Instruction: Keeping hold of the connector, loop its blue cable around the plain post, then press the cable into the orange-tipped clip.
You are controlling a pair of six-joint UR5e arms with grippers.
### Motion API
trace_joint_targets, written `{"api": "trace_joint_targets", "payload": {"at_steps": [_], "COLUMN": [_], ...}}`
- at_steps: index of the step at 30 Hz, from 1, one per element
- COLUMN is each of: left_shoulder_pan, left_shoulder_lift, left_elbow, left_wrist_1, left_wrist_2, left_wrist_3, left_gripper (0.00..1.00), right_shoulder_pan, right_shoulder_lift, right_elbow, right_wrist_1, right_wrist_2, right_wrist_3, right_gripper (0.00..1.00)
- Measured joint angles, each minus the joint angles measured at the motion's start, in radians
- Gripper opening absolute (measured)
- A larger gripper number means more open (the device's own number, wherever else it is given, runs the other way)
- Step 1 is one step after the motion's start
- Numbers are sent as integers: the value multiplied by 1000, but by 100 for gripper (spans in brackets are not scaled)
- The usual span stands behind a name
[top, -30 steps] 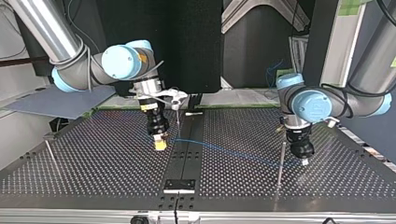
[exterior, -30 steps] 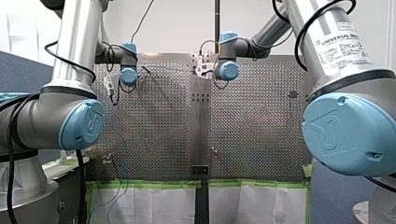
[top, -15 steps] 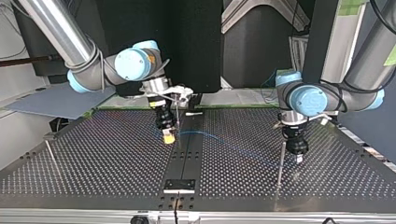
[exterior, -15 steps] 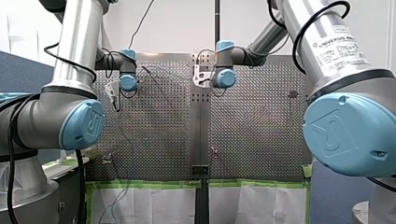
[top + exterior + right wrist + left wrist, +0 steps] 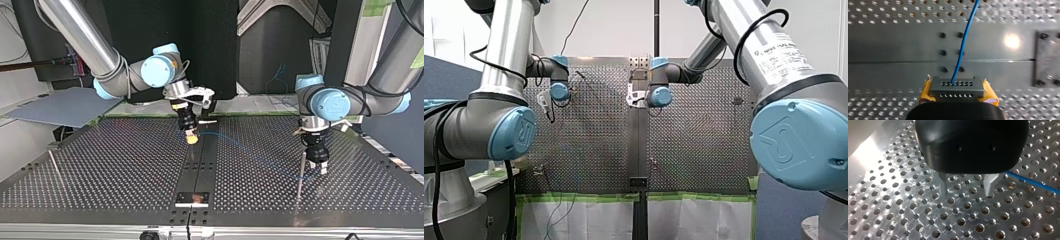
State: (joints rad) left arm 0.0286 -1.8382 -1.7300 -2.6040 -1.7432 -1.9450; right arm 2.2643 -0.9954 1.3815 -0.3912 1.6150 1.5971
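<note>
My right end effector [image 5: 958,93] grasps the connector [image 5: 957,86]; left end effector [image 5: 966,188] released, plain post [image 5: 300,172] at its top-view nine o'clock; I judge the blue cable [image 5: 961,47] unlooped, unclipped.

Table [image 5: 873,171] shiny perforated metal; connector [image 5: 956,88] matt grey plastic; cable [image 5: 961,50] smooth, slightly glossy blue sheath.

My left gripper [image 5: 966,193], jaws apart, hangs beside the blue cable [image 5: 1033,182].

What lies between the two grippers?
In the top view, the blue cable runs from the connector in my right gripper toward a thin post beside my left gripper.
</note>
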Motion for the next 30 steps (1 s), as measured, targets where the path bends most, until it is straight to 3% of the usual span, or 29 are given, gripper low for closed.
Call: {"api": "trace_joint_targets", "payload": {"at_steps": [1, 8, 30], "left_shoulder_pan": [0, 0, 0], "left_shoulder_lift": [0, 0, 0], "left_elbow": [0, -1, -1], "left_wrist_1": [0, 3, 4], "left_wrist_2": [0, -2, -19], "left_wrist_3": [0, -8, -9], "left_gripper": [87, 100, 100], "right_shoulder_pan": [1, 11, 72], "right_shoulder_lift": [5, 59, 282], "right_elbow": [0, 9, 13], "right_wrist_1": [0, -3, -50], "right_wrist_2": [0, 24, 89], "right_wrist_3": [0, -2, -3], "right_gripper": [0, 0, 0]}}
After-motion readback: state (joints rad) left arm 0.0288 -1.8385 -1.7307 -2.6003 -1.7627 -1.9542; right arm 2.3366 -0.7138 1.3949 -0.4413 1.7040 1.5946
